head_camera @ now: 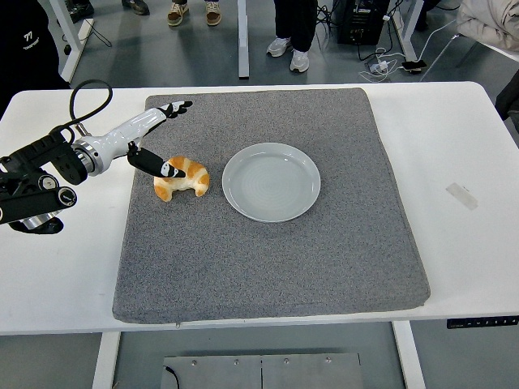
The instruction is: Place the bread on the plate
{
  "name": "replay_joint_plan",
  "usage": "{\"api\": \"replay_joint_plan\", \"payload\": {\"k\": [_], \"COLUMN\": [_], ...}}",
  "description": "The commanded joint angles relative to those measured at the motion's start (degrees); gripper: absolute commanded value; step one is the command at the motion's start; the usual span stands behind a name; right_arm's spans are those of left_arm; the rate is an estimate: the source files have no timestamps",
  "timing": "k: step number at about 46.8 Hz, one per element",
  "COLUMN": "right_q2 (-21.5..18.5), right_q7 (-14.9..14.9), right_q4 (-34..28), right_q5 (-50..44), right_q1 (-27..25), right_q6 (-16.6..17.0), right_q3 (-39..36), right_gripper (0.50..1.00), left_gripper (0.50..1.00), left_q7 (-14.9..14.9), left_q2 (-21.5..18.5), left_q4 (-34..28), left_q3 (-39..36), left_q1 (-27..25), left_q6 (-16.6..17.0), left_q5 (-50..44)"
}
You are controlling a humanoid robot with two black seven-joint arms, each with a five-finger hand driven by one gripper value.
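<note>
A golden croissant [184, 177] lies on the grey mat [268, 243], just left of an empty pale grey plate [271, 181]. My left hand [159, 134] reaches in from the left, low over the mat's far left part. Its fingers [174, 107] are stretched out flat and spread, and its black thumb [156, 164] points down and hovers above the croissant's left upper side. The hand holds nothing. My right arm does not show.
The mat covers most of the white table [462, 146]. A strip of tape [461, 195] lies on the table at the right. Several people's feet [284, 44] and cables show on the floor beyond the far edge.
</note>
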State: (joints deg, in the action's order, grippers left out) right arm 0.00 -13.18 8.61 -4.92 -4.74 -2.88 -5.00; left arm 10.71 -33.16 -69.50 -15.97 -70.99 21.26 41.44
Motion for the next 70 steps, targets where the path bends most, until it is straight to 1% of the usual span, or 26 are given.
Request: {"api": "replay_joint_plan", "payload": {"k": [1, 12, 19, 27, 36, 41, 48, 61, 70], "right_q2": [0.0, 0.0, 0.0, 0.0, 0.0, 0.0, 0.0, 0.0, 0.0], "right_q7": [0.0, 0.0, 0.0, 0.0, 0.0, 0.0, 0.0, 0.0, 0.0], "right_q4": [0.0, 0.0, 0.0, 0.0, 0.0, 0.0, 0.0, 0.0, 0.0], "right_q5": [0.0, 0.0, 0.0, 0.0, 0.0, 0.0, 0.0, 0.0, 0.0], "right_q1": [0.0, 0.0, 0.0, 0.0, 0.0, 0.0, 0.0, 0.0, 0.0], "right_q6": [0.0, 0.0, 0.0, 0.0, 0.0, 0.0, 0.0, 0.0, 0.0], "right_q3": [0.0, 0.0, 0.0, 0.0, 0.0, 0.1, 0.0, 0.1, 0.0], "right_gripper": [1.000, 1.000, 1.000, 1.000, 1.000, 1.000, 1.000, 1.000, 1.000], "left_gripper": [0.980, 0.978, 0.978, 0.978, 0.980, 0.978, 0.978, 0.980, 0.978], "left_q7": [-0.2, -0.3, -0.3, -0.2, -0.2, -0.2, -0.2, -0.2, -0.2], "left_q2": [-0.1, 1.2, 2.3, 2.7, 4.5, 5.2, 7.6, 7.9, 9.3], "left_q4": [0.0, 0.0, 0.0, 0.2, 0.9, 1.9, 4.9, 7.1, 9.8], "left_q3": [-0.4, -3.7, -5.6, -6.3, -6.3, -7.4, -8.5, -8.4, -8.2], "left_q1": [0.1, 0.4, 0.7, 0.8, 2.1, 2.3, 3.1, 3.8, 3.9], "left_q6": [0.5, 5.2, 9.3, 10.5, 13.6, 13.7, 13.7, 13.7, 13.7], "left_q5": [0.7, 3.4, 4.9, 5.2, 7.4, 7.3, 7.3, 7.3, 7.3]}}
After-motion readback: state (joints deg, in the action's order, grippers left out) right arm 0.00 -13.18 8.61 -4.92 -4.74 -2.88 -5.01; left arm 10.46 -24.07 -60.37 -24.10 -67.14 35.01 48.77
